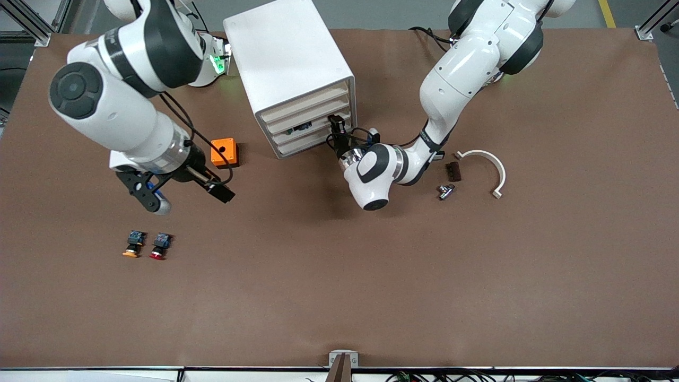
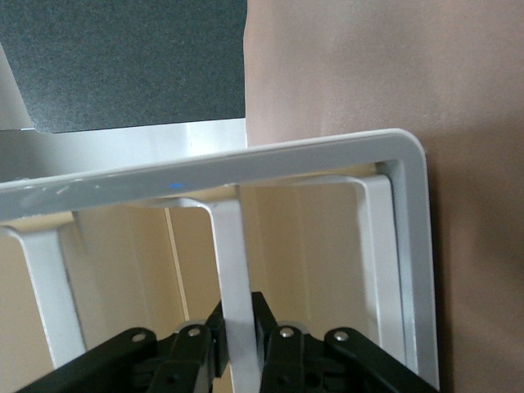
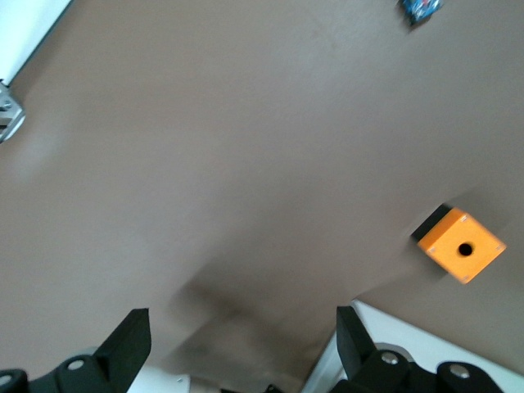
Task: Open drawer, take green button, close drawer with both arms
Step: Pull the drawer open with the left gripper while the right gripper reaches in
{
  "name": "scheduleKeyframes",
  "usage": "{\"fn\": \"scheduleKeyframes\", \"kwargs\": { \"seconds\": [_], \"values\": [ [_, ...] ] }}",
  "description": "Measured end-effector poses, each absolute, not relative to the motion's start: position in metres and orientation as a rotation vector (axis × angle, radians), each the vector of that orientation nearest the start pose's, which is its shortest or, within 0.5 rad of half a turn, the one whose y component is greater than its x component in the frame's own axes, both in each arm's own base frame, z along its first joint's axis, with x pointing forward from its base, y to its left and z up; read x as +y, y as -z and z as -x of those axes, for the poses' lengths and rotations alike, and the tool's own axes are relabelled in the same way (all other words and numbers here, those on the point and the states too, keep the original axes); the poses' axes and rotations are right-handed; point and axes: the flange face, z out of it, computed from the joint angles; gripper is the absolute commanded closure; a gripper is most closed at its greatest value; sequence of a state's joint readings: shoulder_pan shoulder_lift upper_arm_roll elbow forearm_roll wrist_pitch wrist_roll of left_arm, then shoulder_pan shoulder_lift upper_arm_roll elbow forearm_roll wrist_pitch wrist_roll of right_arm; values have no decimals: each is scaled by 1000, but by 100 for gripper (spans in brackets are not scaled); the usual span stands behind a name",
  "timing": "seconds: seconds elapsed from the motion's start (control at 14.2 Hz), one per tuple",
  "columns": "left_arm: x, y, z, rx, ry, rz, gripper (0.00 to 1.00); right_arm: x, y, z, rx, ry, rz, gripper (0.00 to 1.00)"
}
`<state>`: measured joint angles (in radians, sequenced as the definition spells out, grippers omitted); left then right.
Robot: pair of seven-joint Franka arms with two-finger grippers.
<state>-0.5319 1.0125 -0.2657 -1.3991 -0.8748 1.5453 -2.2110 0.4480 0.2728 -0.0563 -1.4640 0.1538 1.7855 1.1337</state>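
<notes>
Left gripper (image 1: 336, 125) clamped on front edge of drawer (image 1: 306, 129), slightly open. Right gripper (image 1: 186, 195) spread wide, empty, over worktop (image 1: 371, 276).

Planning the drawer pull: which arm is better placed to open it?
Left. Its hand is at the cabinet's drawer fronts; the right hand, open, hangs over bare table near the orange box.

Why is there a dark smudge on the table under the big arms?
Front view: overhead light throws soft shadows on the table under both arms. Right wrist view: a blurry shadow lies by the open right claw, and the orange box has a dark edge. Left wrist view: the left claw is at the cabinet, very close and soft.
</notes>
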Motion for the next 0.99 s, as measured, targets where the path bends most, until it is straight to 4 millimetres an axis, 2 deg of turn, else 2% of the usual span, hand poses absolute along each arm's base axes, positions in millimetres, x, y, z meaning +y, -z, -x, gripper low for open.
{"fn": "scheduleKeyframes", "kwargs": {
  "seconds": [0.14,0.28,0.64,0.78,0.99],
  "values": [
    [-497,-124,-422,-1656,-1384,1229,92,299,-531,-580,1145,-84,2775,0],
    [-484,-124,-437,-1681,-1404,1208,91,327,-523,-567,1165,-89,2781,0],
    [-444,-125,-481,-1767,-1483,1123,89,396,-477,-536,1232,-53,2852,0],
    [-427,-126,-499,-1807,-1514,1093,87,414,-460,-526,1263,-63,2863,0],
    [-409,-128,-519,-1851,-1549,1065,81,423,-431,-518,1290,-89,2885,0]
  ]
}}
